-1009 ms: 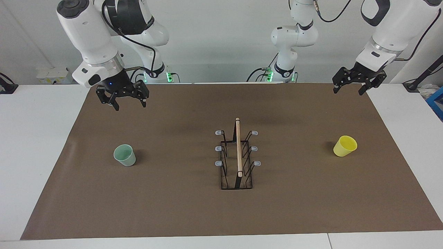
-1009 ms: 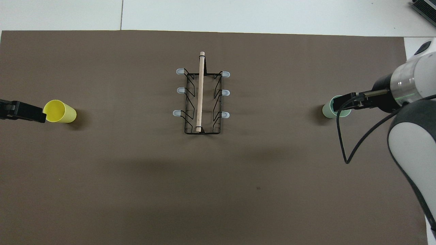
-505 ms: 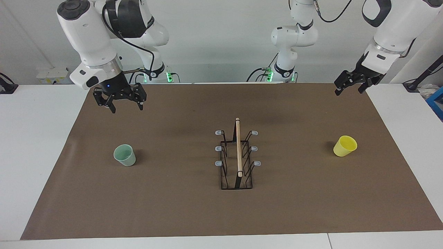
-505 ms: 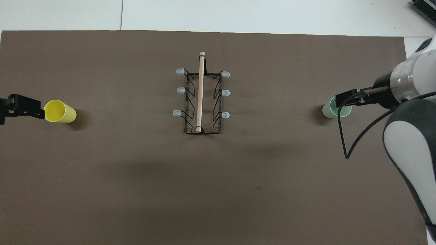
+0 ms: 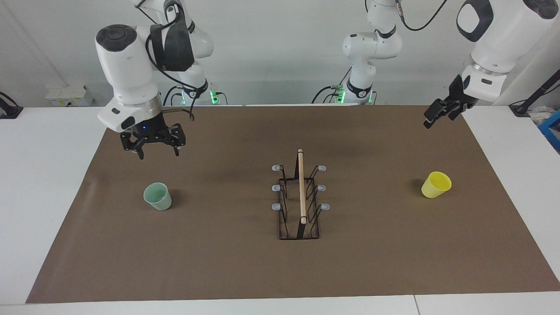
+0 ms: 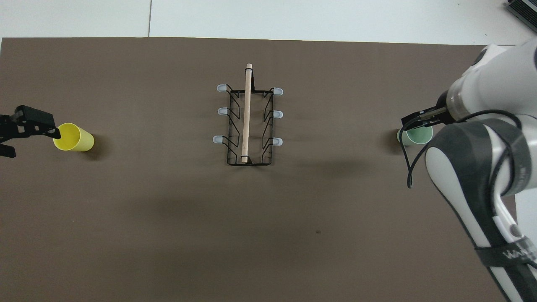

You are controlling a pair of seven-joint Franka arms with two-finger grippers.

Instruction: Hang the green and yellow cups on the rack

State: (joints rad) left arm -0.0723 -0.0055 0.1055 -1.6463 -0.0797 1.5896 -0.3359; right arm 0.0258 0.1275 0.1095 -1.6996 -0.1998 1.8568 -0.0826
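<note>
The pale green cup (image 5: pixel 157 196) stands mouth up on the brown mat toward the right arm's end; it also shows in the overhead view (image 6: pixel 416 136). My right gripper (image 5: pixel 158 152) is open and empty in the air over the mat, just nearer to the robots than that cup; from above (image 6: pixel 414 121) it covers the cup's rim. The yellow cup (image 5: pixel 436 184) (image 6: pixel 74 137) stands toward the left arm's end. My left gripper (image 5: pixel 431 120) (image 6: pixel 29 140) is open, empty and high up beside it. The black wire rack (image 5: pixel 301 201) (image 6: pixel 247 121) stands mid-mat with all pegs bare.
The brown mat (image 5: pixel 227 267) covers most of the white table. A blue object (image 5: pixel 552 129) lies off the mat at the left arm's end. Cables and the arms' bases are at the robots' edge.
My right gripper has come down and moved toward the green cup. My left gripper has turned at the wrist and stayed high. Cups and rack have not moved.
</note>
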